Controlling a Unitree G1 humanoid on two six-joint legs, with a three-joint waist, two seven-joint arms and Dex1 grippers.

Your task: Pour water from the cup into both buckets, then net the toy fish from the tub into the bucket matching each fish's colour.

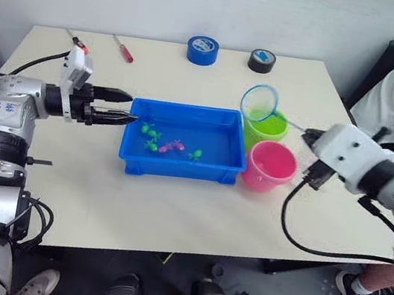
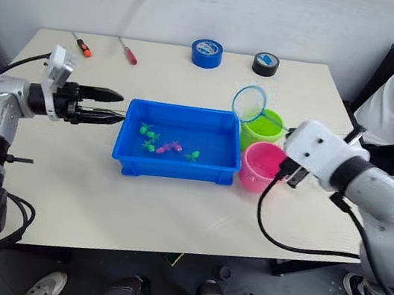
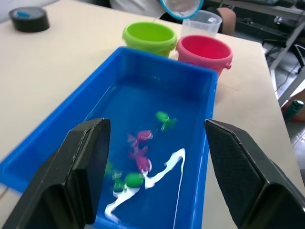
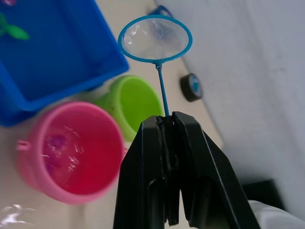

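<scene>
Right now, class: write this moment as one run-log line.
right gripper: shut on net, hoop above green bucket | left gripper: open, at tub end | fish: in tub | pink bucket: beside green

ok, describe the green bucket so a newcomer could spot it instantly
Start at the big blue tub mid-table. Two small round buckets stand just off its end on the robot's right; the lime-green bucket is the one farther from the robot, behind the pink bucket, with the net hoop hovering over it.

Stereo head pair high above the desk (image 1: 171,211), facing forward and down, left wrist camera close over the tub (image 3: 62,138), right wrist camera close along the net (image 4: 155,39), both wrist views sharing the buckets (image 3: 150,37).
</scene>
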